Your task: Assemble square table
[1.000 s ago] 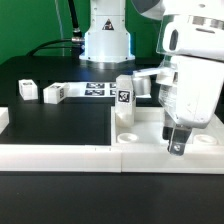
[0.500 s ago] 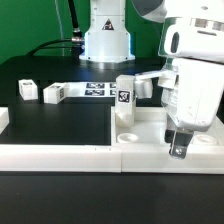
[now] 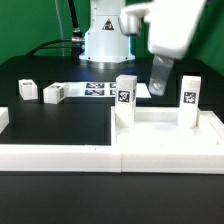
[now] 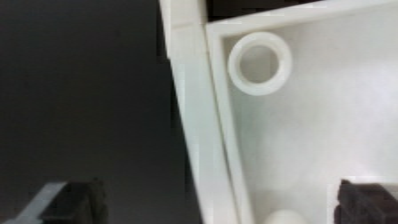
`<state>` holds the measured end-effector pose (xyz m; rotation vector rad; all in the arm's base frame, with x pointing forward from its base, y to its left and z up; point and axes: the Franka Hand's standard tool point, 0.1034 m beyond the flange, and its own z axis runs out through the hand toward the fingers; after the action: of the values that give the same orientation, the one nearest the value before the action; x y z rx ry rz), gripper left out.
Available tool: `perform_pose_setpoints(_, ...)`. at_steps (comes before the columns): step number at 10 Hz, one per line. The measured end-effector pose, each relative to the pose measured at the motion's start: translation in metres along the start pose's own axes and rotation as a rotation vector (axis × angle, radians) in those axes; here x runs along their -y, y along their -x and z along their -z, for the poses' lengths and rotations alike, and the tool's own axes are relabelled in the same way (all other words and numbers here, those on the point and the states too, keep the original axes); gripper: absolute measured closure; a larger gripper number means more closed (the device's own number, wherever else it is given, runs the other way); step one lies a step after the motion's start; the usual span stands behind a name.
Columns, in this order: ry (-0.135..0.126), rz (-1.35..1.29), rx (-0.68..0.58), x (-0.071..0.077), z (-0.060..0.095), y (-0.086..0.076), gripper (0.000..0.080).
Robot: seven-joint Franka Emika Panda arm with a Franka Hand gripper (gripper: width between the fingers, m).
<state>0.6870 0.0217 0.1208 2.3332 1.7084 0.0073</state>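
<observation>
- My arm (image 3: pixel 168 30) is one big smear in the upper right of the exterior view, clipped by the top edge. My gripper (image 3: pixel 160 85) is hard to make out there. It hangs between the two upright legs, and I can't tell if it touches anything.
- The wrist view is soft too. Only my dark fingertips (image 4: pixel 68 203) show, cut by the frame edge, and they stand wide apart. Jaws are open, nothing in them.
- The square table top (image 3: pixel 165 128) sits lower right in the exterior view, and the right edge cuts it off.
- In that tray, a tagged leg (image 3: pixel 125 97) stands upright at the far-left corner, with a second leg (image 3: pixel 189 100) further right.
- The wrist view catches the tray's rim (image 4: pixel 192 110) and a round socket (image 4: pixel 263 62).
- A loose leg block (image 3: pixel 27 89) and another leg block (image 3: pixel 53 94) lie middle left, outside the tray, near the marker board (image 3: pixel 95 90).
</observation>
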Motion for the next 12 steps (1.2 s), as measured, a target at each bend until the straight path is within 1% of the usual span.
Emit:
perform_pose_setpoints(1,0.014,-0.043,-0.005,-0.008,0.009,0.003,0.0151)
perform_pose_setpoints(3,0.008,-0.198,-0.003,-0.005,0.005,0.002,0.0151)
perform_pose_setpoints(6,0.006,-0.345,-0.004,-0.005,0.005,0.003,0.0151)
perform_pose_setpoints(7,-0.014,-0.416,-0.012,0.001,0.006,0.020,0.0151)
perform_pose_setpoints(8,-0.042,-0.468,-0.020,0.011,0.009,0.047,0.0151)
perform_pose_setpoints(9,-0.079,-0.566,-0.030,0.021,0.012,0.080,0.0151)
perform_pose_setpoints(10,-0.102,-0.652,-0.028,0.027,0.012,0.110,0.0151)
perform_pose_setpoints(11,-0.116,-0.754,-0.024,0.030,0.010,0.124,0.0151)
perform_pose_setpoints(12,-0.118,-0.821,-0.021,0.030,0.009,0.120,0.0151)
